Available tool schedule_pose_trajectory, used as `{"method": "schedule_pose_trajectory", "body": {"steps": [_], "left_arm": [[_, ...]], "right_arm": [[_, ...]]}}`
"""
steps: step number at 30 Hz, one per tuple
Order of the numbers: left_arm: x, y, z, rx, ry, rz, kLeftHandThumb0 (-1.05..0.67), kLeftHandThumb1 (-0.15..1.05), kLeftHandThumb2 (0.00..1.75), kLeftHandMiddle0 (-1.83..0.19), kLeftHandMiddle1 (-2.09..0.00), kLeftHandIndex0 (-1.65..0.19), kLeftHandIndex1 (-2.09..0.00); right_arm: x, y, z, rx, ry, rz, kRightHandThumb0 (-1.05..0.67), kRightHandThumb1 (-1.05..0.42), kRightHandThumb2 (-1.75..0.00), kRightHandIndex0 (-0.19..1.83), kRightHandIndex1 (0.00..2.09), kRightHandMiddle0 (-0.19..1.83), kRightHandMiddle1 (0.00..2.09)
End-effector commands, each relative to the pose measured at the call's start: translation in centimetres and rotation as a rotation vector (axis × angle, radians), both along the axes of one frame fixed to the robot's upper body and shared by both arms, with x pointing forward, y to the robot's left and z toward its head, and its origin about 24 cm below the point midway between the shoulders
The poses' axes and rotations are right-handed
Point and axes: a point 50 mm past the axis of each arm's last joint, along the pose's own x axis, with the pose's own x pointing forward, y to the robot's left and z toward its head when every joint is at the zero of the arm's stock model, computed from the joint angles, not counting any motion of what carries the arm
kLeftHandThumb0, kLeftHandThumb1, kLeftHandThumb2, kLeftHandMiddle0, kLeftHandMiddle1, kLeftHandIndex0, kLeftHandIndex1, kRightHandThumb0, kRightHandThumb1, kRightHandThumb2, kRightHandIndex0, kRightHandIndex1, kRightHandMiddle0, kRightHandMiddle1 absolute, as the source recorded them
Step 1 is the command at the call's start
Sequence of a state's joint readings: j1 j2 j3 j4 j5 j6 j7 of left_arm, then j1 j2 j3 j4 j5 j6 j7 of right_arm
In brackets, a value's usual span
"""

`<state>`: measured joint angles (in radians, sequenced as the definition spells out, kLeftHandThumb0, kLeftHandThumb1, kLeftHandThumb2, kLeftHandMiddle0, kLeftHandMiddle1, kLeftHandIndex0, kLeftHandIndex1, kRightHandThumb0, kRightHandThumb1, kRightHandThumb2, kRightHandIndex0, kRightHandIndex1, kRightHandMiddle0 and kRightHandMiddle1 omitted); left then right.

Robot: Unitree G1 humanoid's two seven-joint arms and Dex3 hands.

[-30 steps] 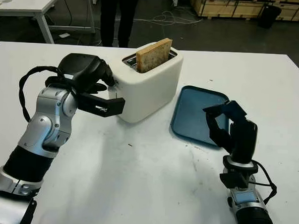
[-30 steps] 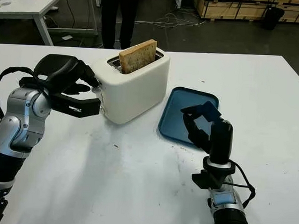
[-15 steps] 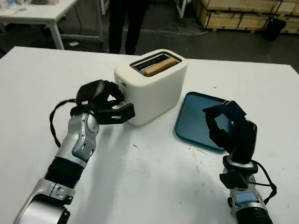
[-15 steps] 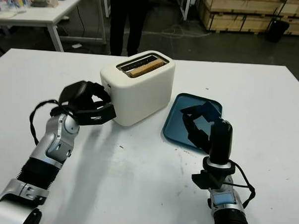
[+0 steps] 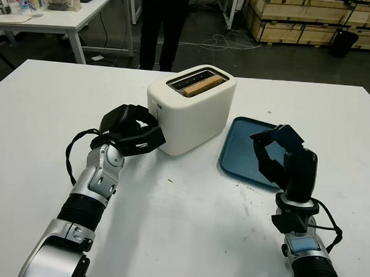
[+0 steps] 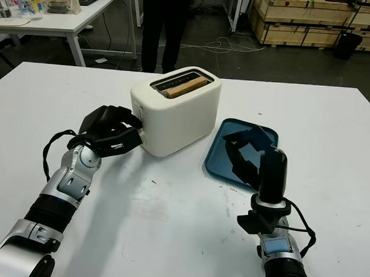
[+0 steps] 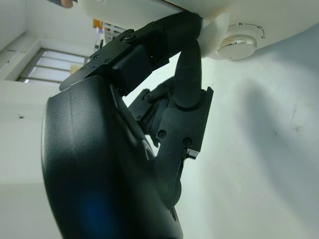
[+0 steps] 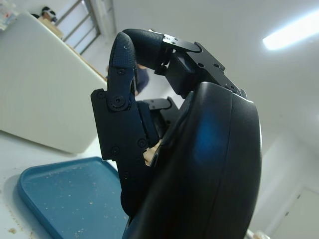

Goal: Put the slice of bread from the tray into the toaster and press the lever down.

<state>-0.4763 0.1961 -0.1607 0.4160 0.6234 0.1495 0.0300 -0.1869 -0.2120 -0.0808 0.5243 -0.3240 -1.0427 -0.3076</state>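
The bread [image 5: 196, 86] now sits low in the slot of the toaster [image 5: 192, 114], only its top edge showing between the slot walls; a second ago it stood tall above the rim, so it has dropped; half a second ago it was already down; I judge the lever pressed and the task all but done. The left hand [image 5: 131, 130] is at the toaster's near end face, fingers [image 7: 187, 69] curled, one tip against the white lever tab just beside the dial [image 7: 238, 46]; it clasps nothing, it only bears on the tab; since a second ago it has sunk lower along that face. The right hand [image 5: 281, 156] stands upright over the near edge of the tray [image 5: 246, 147], fingers curled, holding nothing, where it was before; the tray carries crumbs and no slice. A person [image 5: 164, 21] stands beyond the table [image 5: 187, 224]. What is left, by my reckoning, is to draw the left hand away and see the lever stay latched.
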Motion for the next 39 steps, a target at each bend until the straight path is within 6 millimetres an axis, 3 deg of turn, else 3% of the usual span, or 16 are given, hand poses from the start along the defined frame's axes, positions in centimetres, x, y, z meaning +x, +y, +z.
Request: {"method": "schedule_pose_trajectory", "body": {"steps": [1,5,11,14,16,19,23,28,29,31,32,39], "left_arm": [[-5.6,-6.2,-8.9,-0.017,0.438,-0.239,-0.24,0.92,0.37,-0.92,-0.59,-1.03,-0.07],[-6.2,-7.5,-8.5,-0.035,0.436,-0.28,-0.25,0.92,0.33,-0.87,-0.83,-1.1,-0.08],[-8.3,-9.0,-13.4,0.004,0.7,-0.308,-0.26,0.92,0.34,-0.83,-0.95,-1.19,-0.13],[-8.3,-8.7,-13.8,0.026,0.725,-0.31,-0.27,0.92,0.32,-0.81,-1.02,-1.21,-0.18],[-7.5,-8.1,-12.7,0.016,0.658,-0.304,-0.27,0.92,0.33,-0.79,-1.01,-1.16,-0.16],[-6.6,-7.1,-10.7,-0.008,0.563,-0.277,-0.25,0.92,0.36,-0.79,-0.7,-1.04,-0.06],[-5.8,-5.5,-7.8,-0.034,0.401,-0.221,-0.24,0.92,0.36,-0.85,-0.55,-1.03,-0.03],[-6.0,-4.0,-3.8,-0.122,0.095,-0.144,-0.21,0.92,0.3,-0.97,-0.75,-1.06,-0.03],[-6.3,-3.8,-3.0,-0.165,0.018,-0.129,-0.21,0.92,0.32,-0.97,-0.92,-1.06,-0.02],[-6.8,-3.4,-1.1,-0.267,-0.172,-0.091,-0.23,0.92,0.39,-0.99,-1.54,-0.96,-0.01],[-7.0,-3.2,-0.4,-0.309,-0.258,-0.078,-0.25,0.92,0.41,-1.01,-1.64,-0.94,0.0],[-8.1,-2.4,3.2,-0.444,-0.698,-0.018,-0.32,0.92,0.5,-1.05,-1.74,-0.9,-0.01]], "right_arm": [[0.2,-0.3,0.2,-0.001,-0.005,-0.003,-0.47,-0.92,-0.33,0.63,1.72,0.61,1.21],[0.1,-0.2,0.2,-0.009,-0.007,-0.008,-0.46,-0.92,-0.34,0.63,1.74,0.6,1.22],[-0.1,-0.6,-0.1,-0.018,0.002,-0.018,-0.46,-0.92,-0.35,0.63,1.75,0.58,1.26],[-0.2,-0.7,-0.2,-0.015,0.007,-0.02,-0.46,-0.92,-0.34,0.63,1.74,0.57,1.27],[-0.1,-0.6,-0.2,-0.013,0.003,-0.018,-0.47,-0.92,-0.35,0.63,1.73,0.58,1.25],[0.0,-0.5,-0.1,-0.008,0.003,-0.014,-0.48,-0.92,-0.36,0.63,1.7,0.61,1.21],[0.1,-0.3,-0.1,-0.003,-0.001,-0.009,-0.46,-0.92,-0.35,0.63,1.71,0.61,1.21],[0.1,-0.2,0.0,-0.004,0.005,-0.003,-0.47,-0.92,-0.34,0.62,1.73,0.59,1.23],[0.1,-0.2,0.0,-0.005,0.005,-0.004,-0.47,-0.92,-0.35,0.62,1.73,0.59,1.23],[0.2,-0.2,0.0,-0.009,0.003,-0.003,-0.47,-0.92,-0.35,0.62,1.73,0.59,1.23],[0.2,-0.1,0.0,-0.008,0.001,-0.001,-0.47,-0.92,-0.35,0.62,1.73,0.59,1.23],[0.3,0.0,0.0,0.003,0.0,0.011,-0.46,-0.92,-0.34,0.63,1.72,0.59,1.23]]}}
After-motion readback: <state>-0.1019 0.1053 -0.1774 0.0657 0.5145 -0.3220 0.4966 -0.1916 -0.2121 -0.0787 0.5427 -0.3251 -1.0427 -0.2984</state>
